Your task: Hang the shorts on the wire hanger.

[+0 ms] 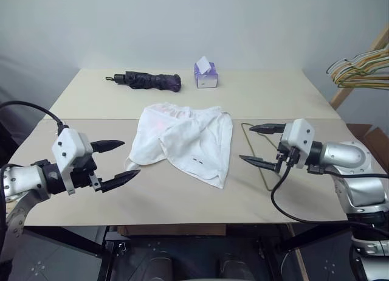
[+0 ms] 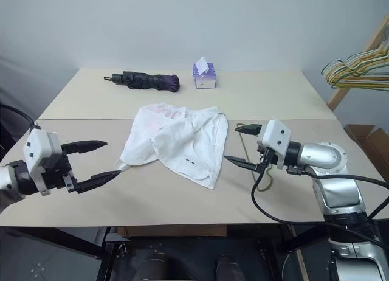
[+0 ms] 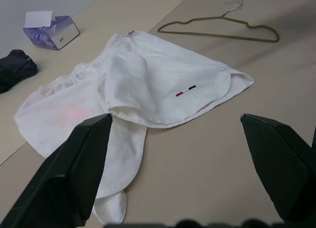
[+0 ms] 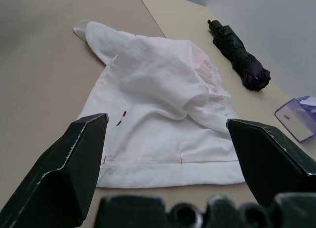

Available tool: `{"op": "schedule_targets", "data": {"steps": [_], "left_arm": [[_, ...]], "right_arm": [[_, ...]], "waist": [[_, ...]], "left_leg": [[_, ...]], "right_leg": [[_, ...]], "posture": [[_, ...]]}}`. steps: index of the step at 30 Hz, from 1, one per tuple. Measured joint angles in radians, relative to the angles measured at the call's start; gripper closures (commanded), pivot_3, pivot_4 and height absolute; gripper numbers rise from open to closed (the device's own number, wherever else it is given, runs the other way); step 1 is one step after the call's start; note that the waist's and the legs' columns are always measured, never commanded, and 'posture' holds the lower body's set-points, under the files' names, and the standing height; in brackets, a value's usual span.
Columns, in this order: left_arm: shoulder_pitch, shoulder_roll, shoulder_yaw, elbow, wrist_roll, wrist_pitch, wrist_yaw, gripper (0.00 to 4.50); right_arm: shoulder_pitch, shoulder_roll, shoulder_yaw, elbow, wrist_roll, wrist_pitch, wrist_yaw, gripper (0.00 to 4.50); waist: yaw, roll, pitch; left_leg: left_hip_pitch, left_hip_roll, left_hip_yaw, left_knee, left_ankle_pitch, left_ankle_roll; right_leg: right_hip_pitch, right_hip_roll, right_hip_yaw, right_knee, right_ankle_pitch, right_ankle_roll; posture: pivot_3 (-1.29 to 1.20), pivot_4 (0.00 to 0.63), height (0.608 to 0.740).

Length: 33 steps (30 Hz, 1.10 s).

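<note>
The white shorts (image 1: 182, 141) lie crumpled and spread in the middle of the table, with a faint pink print near the waistband and tiny dark marks near one hem. The wire hanger (image 3: 217, 36), thin and olive, lies flat on the table just right of the shorts, partly under my right gripper. My left gripper (image 1: 130, 158) hovers open at the shorts' left edge, nothing between its fingers. My right gripper (image 1: 245, 143) hovers open just right of the shorts, above the hanger, also holding nothing.
A folded dark umbrella (image 1: 149, 80) and a purple tissue box (image 1: 205, 74) sit at the back of the table. A bunch of coloured hangers (image 1: 361, 68) hangs at the far right. The table's front edge runs close below both grippers.
</note>
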Motion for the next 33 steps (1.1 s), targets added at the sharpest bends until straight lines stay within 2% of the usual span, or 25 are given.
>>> {"op": "schedule_targets", "data": {"steps": [12, 16, 25, 33], "left_arm": [[0.012, -0.029, 0.003, 0.000, 0.009, -0.052, -0.014, 0.00], [0.005, -0.030, 0.001, 0.000, 0.009, -0.053, -0.012, 0.00], [0.008, -0.063, -0.012, 0.001, 0.034, -0.119, -0.021, 0.00], [-0.019, -0.063, -0.041, 0.018, 0.052, -0.138, -0.035, 0.00]], "right_arm": [[-0.004, 0.000, 0.000, 0.000, -0.001, -0.001, 0.001, 0.02], [-0.004, 0.012, 0.022, -0.004, -0.055, -0.001, -0.042, 0.02], [0.014, 0.021, 0.183, -0.145, -0.207, 0.104, -0.101, 0.02], [-0.034, 0.095, 0.413, -0.113, -0.442, 0.207, -0.172, 0.02]], "waist": [[0.000, 0.000, -0.001], [-0.001, -0.001, -0.002], [-0.002, -0.001, -0.002], [-0.004, -0.001, -0.003]], "left_leg": [[0.000, 0.000, 0.000, 0.000, 0.000, 0.000], [0.000, 0.000, 0.000, 0.000, 0.000, 0.000], [0.001, 0.000, 0.000, 0.001, 0.000, 0.000], [0.000, 0.000, 0.000, 0.001, 0.000, 0.000]], "right_leg": [[0.000, 0.000, 0.000, 0.000, 0.000, 0.000], [0.000, 0.000, 0.000, 0.000, 0.000, 0.000], [0.000, 0.000, 0.000, 0.000, 0.000, 0.000], [0.000, 0.000, 0.000, 0.001, 0.000, 0.000]], "posture": [[0.18, 0.012, 0.740], [0.17, 0.020, 0.740], [0.14, 0.029, 0.740], [0.14, 0.024, 0.740]]}}
